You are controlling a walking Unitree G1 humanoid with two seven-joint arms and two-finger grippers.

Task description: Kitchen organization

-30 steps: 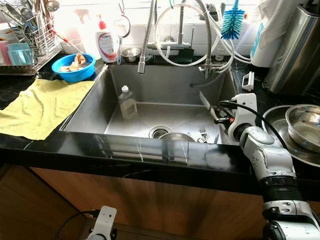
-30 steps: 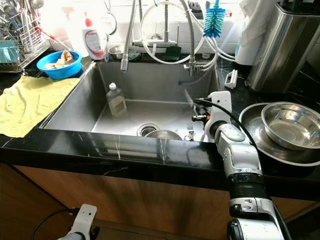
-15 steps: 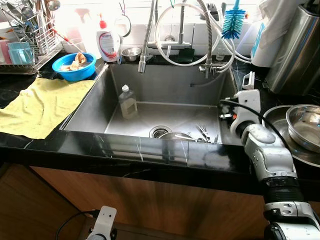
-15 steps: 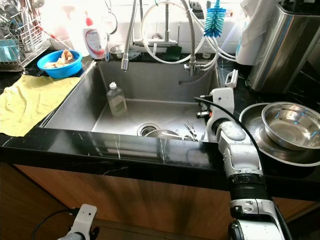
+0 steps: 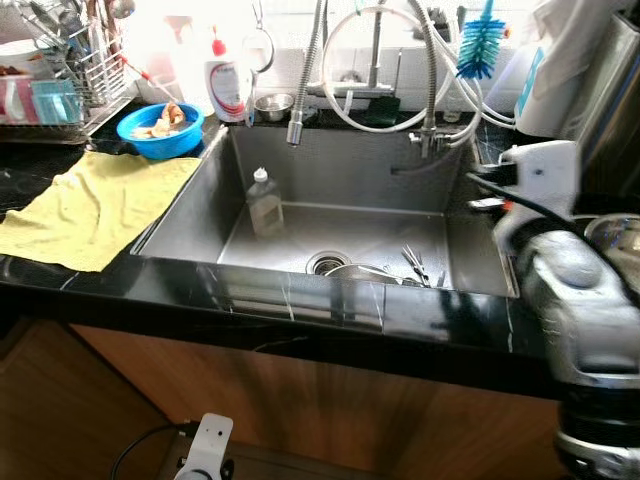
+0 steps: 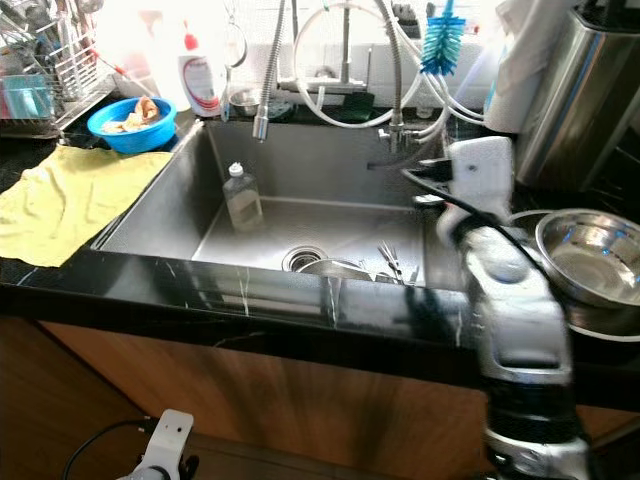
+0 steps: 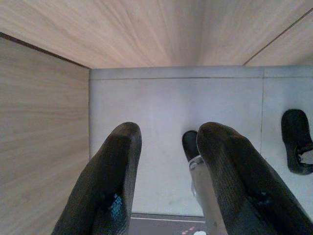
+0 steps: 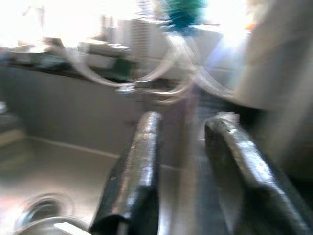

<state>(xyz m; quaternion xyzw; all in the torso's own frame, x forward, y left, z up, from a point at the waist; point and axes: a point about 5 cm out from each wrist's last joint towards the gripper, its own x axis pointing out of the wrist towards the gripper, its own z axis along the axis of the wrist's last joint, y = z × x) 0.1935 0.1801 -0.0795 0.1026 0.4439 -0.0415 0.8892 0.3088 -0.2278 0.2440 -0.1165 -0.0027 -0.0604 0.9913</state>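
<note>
A steel sink (image 5: 195, 205) holds a clear bottle (image 5: 264, 200) standing at its back left. Several forks (image 5: 415, 266) and a metal bowl (image 5: 355, 270) lie by the drain. My right arm (image 5: 565, 290) is raised over the sink's right rim. In the blurred right wrist view my right gripper (image 8: 183, 122) is open, with nothing between its fingers, and points across the basin toward the tap hoses. My left gripper (image 7: 168, 132) hangs open beside the wooden cabinet, aimed at the floor.
On the counter to the left lie a yellow cloth (image 5: 95, 205), a blue bowl (image 5: 160, 125) of scraps, a dish rack (image 5: 60, 70) and a soap bottle (image 5: 228, 85). The hose tap (image 5: 305, 80) hangs over the sink. Steel bowls (image 6: 590, 260) sit at the right.
A silvery utensil seen at my right gripper a second ago is gone from it. My right arm has risen and drawn back from the basin. The camera shifted slightly.
</note>
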